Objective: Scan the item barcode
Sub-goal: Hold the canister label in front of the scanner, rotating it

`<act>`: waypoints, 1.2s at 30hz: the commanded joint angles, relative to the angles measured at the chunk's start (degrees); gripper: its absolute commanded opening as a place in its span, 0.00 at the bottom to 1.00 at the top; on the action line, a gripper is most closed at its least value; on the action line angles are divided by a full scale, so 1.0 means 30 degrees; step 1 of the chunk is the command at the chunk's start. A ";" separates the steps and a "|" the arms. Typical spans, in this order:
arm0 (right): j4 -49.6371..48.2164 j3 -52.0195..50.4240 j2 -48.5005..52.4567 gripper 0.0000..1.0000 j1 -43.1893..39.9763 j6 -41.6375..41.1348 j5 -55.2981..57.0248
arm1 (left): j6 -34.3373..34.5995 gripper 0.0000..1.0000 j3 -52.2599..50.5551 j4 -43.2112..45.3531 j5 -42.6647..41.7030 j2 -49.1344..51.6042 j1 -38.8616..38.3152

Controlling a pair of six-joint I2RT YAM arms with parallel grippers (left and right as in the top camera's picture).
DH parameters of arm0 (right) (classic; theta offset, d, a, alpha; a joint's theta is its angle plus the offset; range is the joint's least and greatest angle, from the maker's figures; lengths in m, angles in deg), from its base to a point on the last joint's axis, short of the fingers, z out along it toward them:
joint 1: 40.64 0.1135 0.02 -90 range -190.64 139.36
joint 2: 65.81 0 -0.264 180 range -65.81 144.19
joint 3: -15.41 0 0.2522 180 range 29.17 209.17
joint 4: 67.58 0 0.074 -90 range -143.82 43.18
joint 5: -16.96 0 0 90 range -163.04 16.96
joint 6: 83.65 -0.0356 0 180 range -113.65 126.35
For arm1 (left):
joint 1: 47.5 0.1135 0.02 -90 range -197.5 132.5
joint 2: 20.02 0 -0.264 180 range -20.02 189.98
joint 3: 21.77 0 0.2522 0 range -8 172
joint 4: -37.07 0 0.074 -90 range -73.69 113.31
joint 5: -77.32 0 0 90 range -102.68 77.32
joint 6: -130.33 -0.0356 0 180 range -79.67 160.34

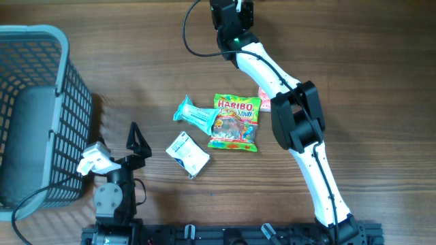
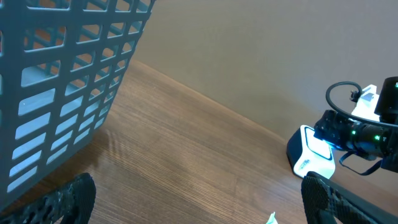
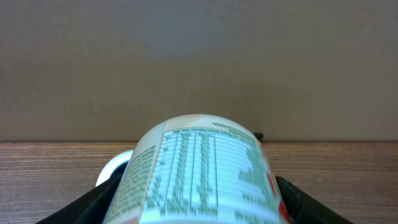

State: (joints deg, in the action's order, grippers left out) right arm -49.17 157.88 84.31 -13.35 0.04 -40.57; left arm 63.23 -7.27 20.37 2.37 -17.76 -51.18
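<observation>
Two arms at the desk (image 1: pixel 354 82). On the left gripper (image 1: pixel 138 139) the jaws are spread wide, nothing between them; grey basket (image 1: pixel 41 102) just off their left side. On the right gripper (image 3: pixel 198 208) the jaws stand well apart, one on each side of a round tub (image 3: pixel 199 168), its printed nutrition table facing the wrist camera; cannot tell if they press it or stand just clear. Haribo bag (image 1: pixel 235 122), teal packet (image 1: pixel 194 113) and white packet (image 1: pixel 187 153) lie between both sets of jaws.

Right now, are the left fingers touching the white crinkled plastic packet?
Apart. Overhead view shows bare wood between the left fingers and the white crinkled plastic packet.
</observation>
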 commanded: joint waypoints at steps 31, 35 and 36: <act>1.8251 -0.4320 -0.6994 1.00 -0.2528 -0.1902 -0.8480 | 0.0102 1.00 -0.0131 0.0066 -0.0087 -0.0124 0.0087; 1.7464 -0.4320 -0.4998 1.00 -0.2412 -0.1311 -1.0382 | 0.0095 1.00 -0.0131 0.0066 -0.0087 -0.0124 0.0087; 1.7311 -0.4320 -0.4816 1.00 -0.2375 -0.1326 -1.0666 | 0.0095 1.00 -0.0131 0.0066 -0.0087 -0.0124 0.0087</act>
State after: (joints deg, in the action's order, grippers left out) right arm 3.77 144.89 66.26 -20.69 -4.46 -69.03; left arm 63.23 -7.32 20.40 2.37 -17.78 -51.18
